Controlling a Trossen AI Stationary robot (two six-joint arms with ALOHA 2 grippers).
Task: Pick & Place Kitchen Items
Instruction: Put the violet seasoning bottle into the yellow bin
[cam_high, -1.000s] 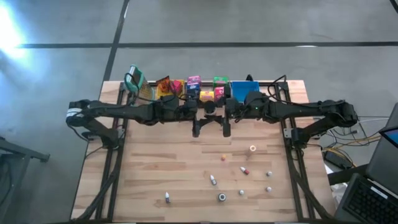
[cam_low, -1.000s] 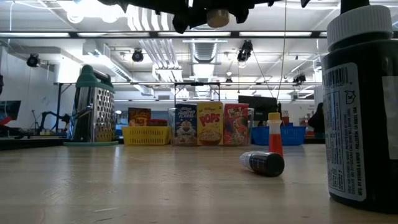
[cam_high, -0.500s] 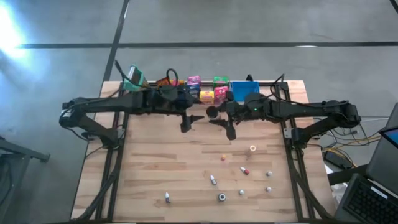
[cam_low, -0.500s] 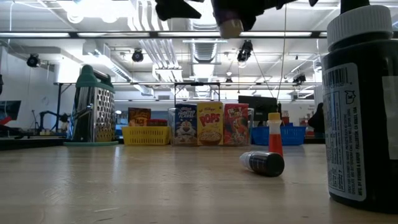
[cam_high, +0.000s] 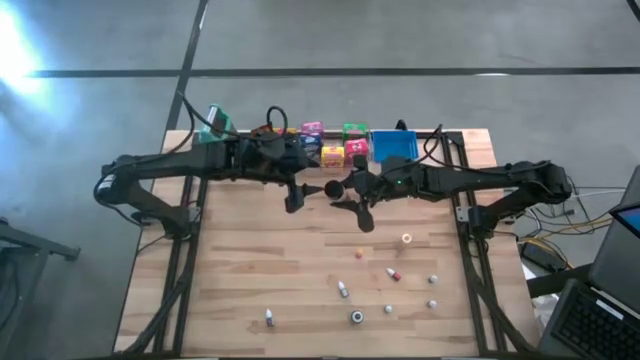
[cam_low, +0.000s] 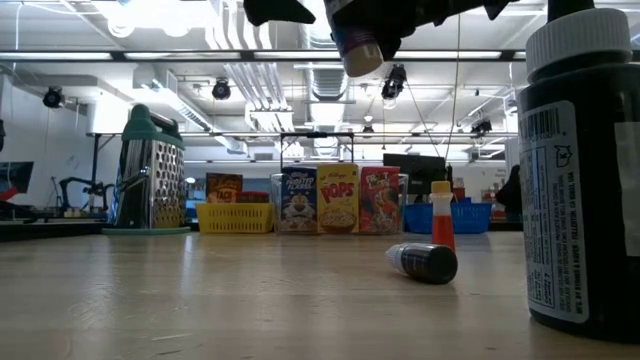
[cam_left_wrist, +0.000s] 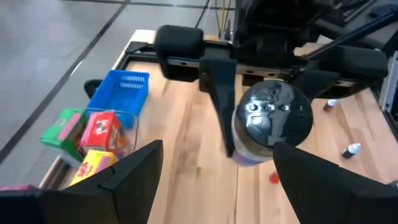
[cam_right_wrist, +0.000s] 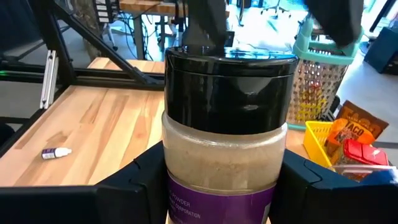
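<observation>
while the right gripper (cam_right_wrist: 217, 205) is pinching the jar (cam_right_wrist: 225, 130) around its body, it is holding it in the air above the table (cam_high: 250, 280), near the middle of the back half in the high view, so the purple label is sitting low between the fingers and the black lid is staying clear. the left gripper (cam_left_wrist: 214, 180) is hanging just at the jar's 9 o'clock in the high view, its jaws spread and holding nothing, which reads as a handover being finished, or a release from that side. the grip on the wide body looks chosen to keep the jar steady for carrying. the bins (cam_high: 392, 146) and small boxes (cam_high: 333, 153) are lining the table's far edge at 12 o'clock, likely the drop zone. the tiny bottles (cam_high: 343, 289) are lying scattered toward 5 o'clock, well apart from both arms, probably waiting their turn. my guess is the jar is going toward the row at the back.
</observation>
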